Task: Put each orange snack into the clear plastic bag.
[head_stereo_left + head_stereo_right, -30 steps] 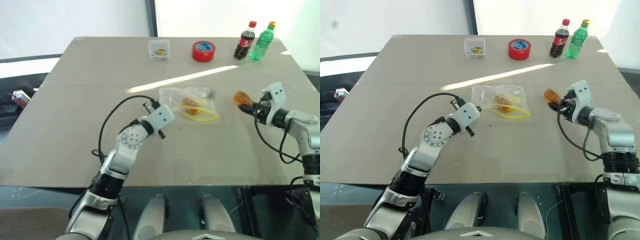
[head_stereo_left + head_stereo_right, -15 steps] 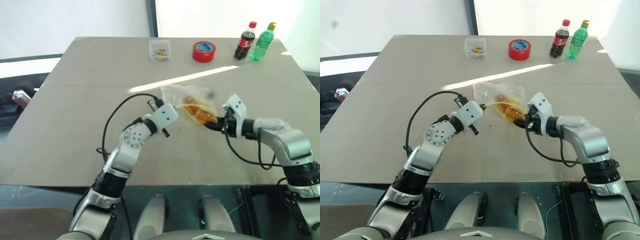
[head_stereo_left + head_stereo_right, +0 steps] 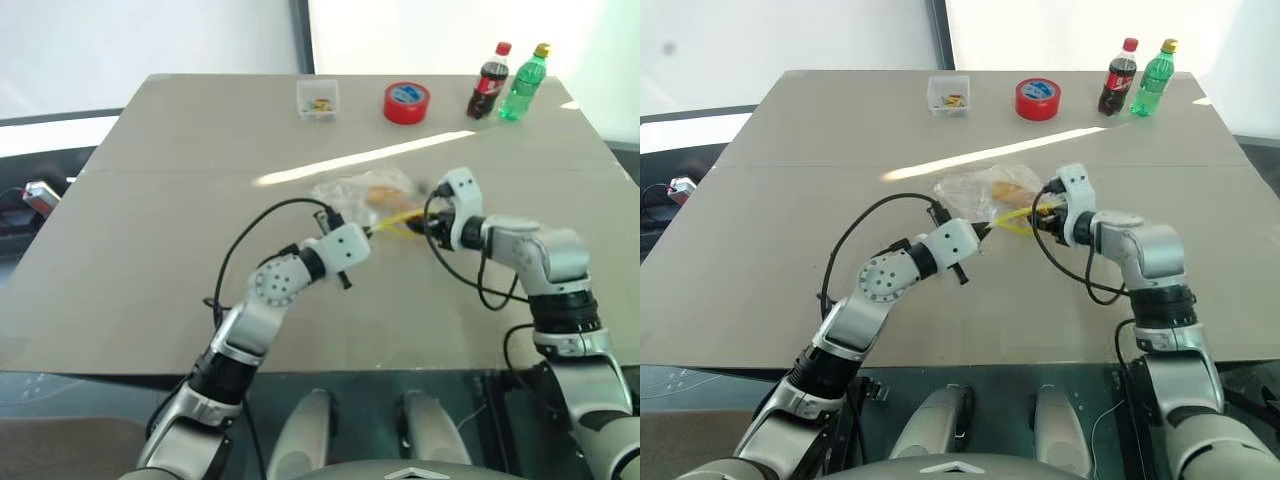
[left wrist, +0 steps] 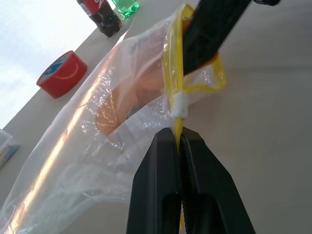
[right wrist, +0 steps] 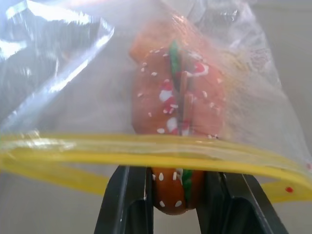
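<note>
Bag mouth held open: the left gripper [image 4: 179, 141] pinches the yellow strip of the clear plastic bag [image 3: 365, 195] mid-table, so the right gripper [image 5: 178, 183] – clamped on an orange snack [image 5: 177, 192] – can enter; another snack [image 5: 178, 92] apparently lies inside.

Both pincers meet at the clear plastic bag [image 3: 368, 193] mid-table [image 3: 150, 250]. Bare table surrounds them; a red tape roll [image 3: 407, 102], small box [image 3: 318, 98] and two bottles [image 3: 508, 81] line the far edge.

Crinkly, glossy transparent plastic bag [image 4: 97, 141] with yellow strip; shiny orange snack [image 5: 178, 97], seemingly speckled; smooth matt black fingers [image 4: 161, 195]; dull tabletop [image 3: 150, 220].
</note>
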You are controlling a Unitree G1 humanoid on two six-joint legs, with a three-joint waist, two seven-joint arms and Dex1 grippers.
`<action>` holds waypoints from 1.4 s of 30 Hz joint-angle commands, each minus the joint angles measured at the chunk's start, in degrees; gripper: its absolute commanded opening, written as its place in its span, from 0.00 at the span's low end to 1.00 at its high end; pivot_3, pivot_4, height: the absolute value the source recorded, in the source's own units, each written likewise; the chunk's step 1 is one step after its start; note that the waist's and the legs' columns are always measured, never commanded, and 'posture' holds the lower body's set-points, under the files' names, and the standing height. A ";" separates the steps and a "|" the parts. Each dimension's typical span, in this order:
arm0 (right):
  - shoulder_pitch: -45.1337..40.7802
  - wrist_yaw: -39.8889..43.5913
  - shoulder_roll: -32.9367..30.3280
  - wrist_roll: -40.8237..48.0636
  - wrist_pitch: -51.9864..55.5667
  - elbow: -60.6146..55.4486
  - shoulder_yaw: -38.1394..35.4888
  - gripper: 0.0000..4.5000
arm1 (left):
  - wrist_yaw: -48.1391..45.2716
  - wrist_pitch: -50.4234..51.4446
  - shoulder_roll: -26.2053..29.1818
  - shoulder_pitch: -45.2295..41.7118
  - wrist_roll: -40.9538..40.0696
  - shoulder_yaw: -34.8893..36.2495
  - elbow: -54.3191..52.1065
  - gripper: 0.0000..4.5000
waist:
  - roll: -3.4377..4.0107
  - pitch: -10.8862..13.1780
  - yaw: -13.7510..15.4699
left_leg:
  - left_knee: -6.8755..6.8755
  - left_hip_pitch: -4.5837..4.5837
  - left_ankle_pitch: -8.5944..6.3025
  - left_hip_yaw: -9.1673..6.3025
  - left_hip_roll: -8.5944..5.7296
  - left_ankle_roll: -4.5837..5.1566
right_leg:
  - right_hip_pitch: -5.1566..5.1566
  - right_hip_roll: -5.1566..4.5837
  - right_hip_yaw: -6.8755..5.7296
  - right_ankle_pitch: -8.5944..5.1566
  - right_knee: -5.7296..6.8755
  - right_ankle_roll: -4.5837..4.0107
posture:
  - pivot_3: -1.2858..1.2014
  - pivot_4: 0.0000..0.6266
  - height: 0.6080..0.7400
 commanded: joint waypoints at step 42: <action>7.02 13.66 -15.12 -21.28 -34.32 1.41 14.55 0.01 | 3.50 3.39 -2.64 0.48 -2.00 3.61 0.62 0.00 | 0.00 0.00 0.12 | 0.00 -0.01 0.00 0.10 0.00 0.00 | 0.02 0.00 -0.03 -0.01 -0.07 0.01 | 0.52 0.24 1.00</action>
